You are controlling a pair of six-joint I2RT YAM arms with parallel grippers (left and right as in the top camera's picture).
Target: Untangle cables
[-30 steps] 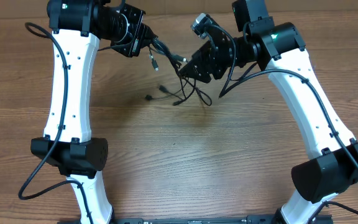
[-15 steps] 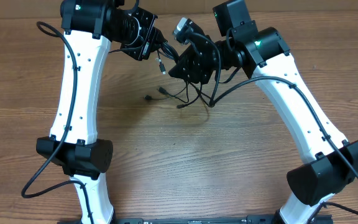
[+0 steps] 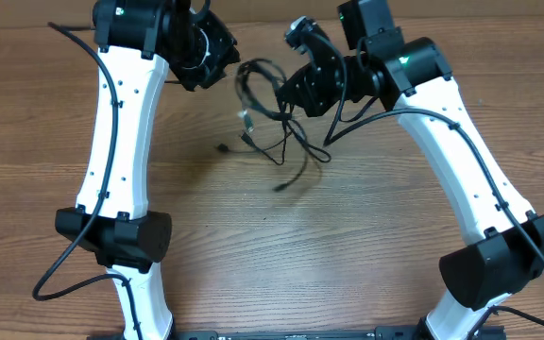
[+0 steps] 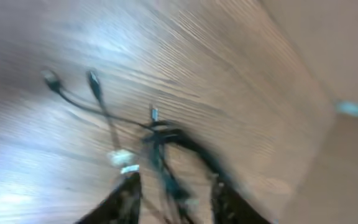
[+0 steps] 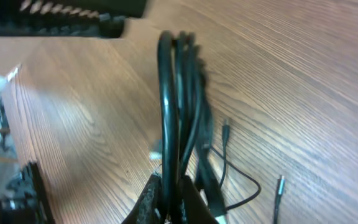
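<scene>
The cables (image 3: pixel 243 87) are thin black cords hanging as a loop at the back middle of the table. Their loose ends trail down, one with a small plug (image 3: pixel 223 147). My right gripper (image 3: pixel 288 96) is shut on the bundle; in the right wrist view the cords (image 5: pixel 166 93) rise straight up out of the closed right gripper (image 5: pixel 171 196). My left gripper (image 3: pixel 217 52) sits to the left of the loop, apart from it. The blurred left wrist view has the left gripper (image 4: pixel 174 199) with its fingers spread and the cables (image 4: pixel 166 134) ahead of them.
The wooden table (image 3: pixel 281 255) runs to a back edge behind both grippers. A loose plug end (image 5: pixel 279 186) hangs to the left of the bundle. Both arm bases stand at the front corners, with thick arm wires (image 3: pixel 74 246) hanging beside them.
My left gripper has opened and let go of the cables. My right gripper has shut on the bundle; the loose ends have swung.
</scene>
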